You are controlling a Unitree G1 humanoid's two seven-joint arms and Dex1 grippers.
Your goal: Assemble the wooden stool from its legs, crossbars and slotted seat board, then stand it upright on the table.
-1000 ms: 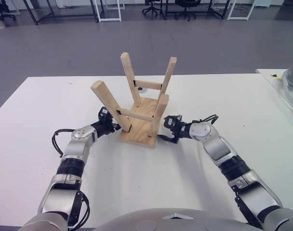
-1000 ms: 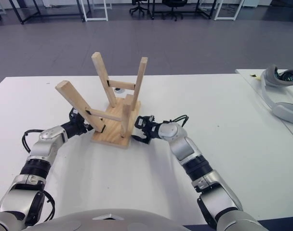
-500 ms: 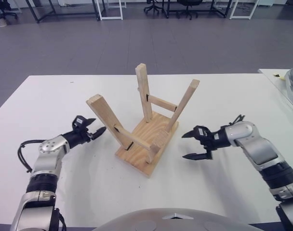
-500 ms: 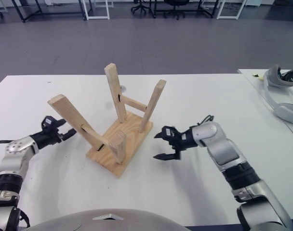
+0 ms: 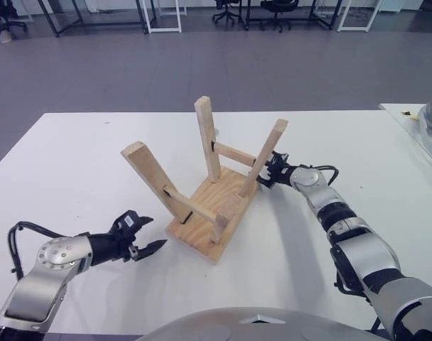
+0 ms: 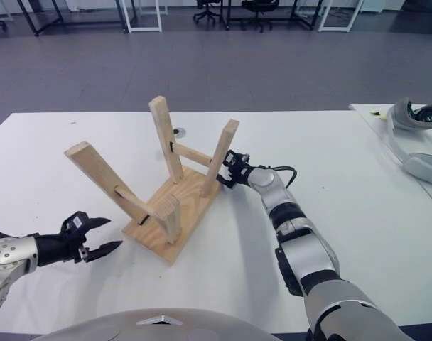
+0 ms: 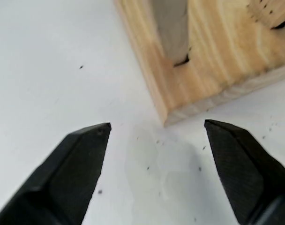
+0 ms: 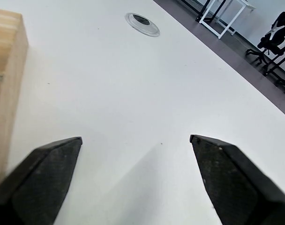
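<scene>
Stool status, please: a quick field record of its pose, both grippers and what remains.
stool: upside down, seat board flat on the table, four legs up
left gripper: open, just off the board's near corner, apart
right gripper: open, beside the far right leg, contact unclear
remaining: stand it upright

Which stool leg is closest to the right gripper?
The far-right leg, just beside the right gripper; the other three stand farther to the robot's left.
</scene>
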